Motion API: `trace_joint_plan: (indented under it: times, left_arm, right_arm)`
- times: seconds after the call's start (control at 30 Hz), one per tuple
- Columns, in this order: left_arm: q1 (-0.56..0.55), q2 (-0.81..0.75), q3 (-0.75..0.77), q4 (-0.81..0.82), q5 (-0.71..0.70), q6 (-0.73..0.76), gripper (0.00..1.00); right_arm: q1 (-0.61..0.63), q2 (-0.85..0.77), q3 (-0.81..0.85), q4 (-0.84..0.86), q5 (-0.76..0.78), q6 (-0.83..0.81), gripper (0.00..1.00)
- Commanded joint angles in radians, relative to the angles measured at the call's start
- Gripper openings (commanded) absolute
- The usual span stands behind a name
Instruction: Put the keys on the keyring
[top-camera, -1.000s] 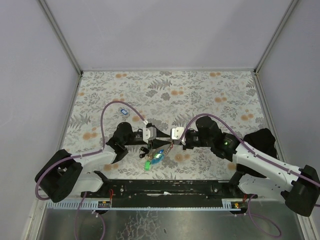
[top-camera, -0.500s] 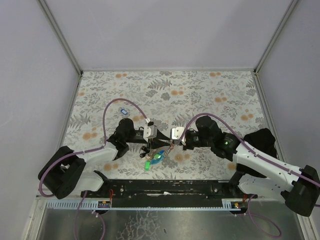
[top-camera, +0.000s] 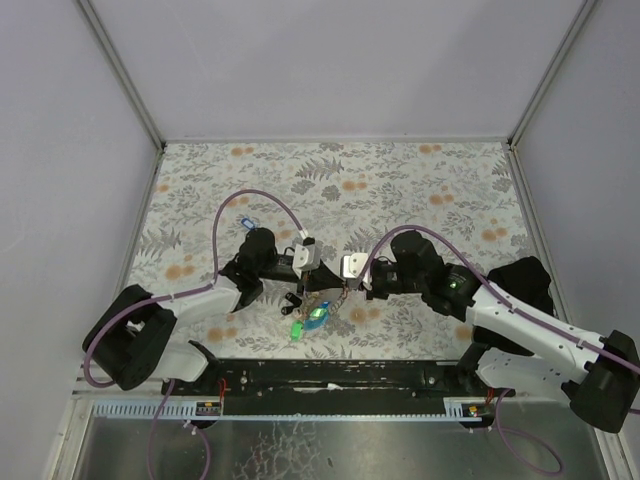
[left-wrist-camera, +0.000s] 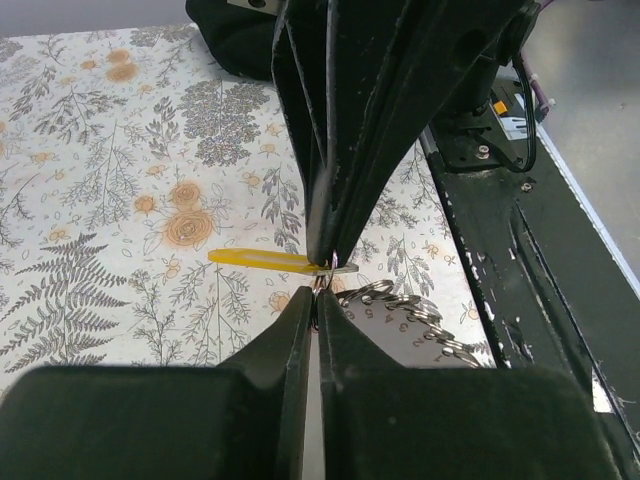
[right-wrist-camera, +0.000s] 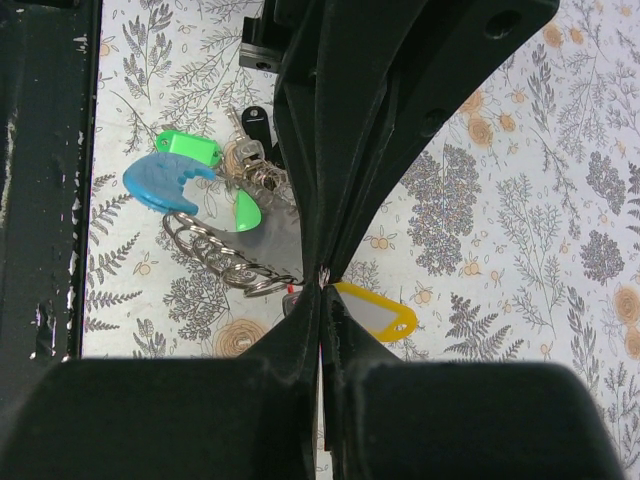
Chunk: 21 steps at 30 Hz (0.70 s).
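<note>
Table (top-camera: 400, 190) with a grey fern-and-flower print lies under both hands, and a black rail (top-camera: 330, 375) runs along its near edge. The left hand (left-wrist-camera: 315, 305) is closed, tip to tip with the right hand (right-wrist-camera: 322, 295), which is also closed. Their dark fingers hide whatever is pinched there. The keyring (right-wrist-camera: 225, 250), a stack of silvery rings with a light-blue curved strap (right-wrist-camera: 160, 185) and green key tags (right-wrist-camera: 190, 148), hangs from the meeting tips. A yellow key tag (right-wrist-camera: 375, 312) is at the meeting tips. A small blue tag (top-camera: 243, 222) sits well beyond the left hand.
</note>
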Motion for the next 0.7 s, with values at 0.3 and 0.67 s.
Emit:
trace_joint_plan:
  times: [0.3,0.67]
  left_arm:
    - [0.015,-0.079,-0.103,0.162,-0.318,-0.286,0.0]
    - [-0.01,-0.143,-0.171,0.227,-0.703,-0.566,0.0]
  right_arm:
    - [0.01,-0.081,-0.019,0.094,0.035,0.044,0.0]
    - [0.011,-0.059,-0.118,0.211,0.008,0.092,0.0]
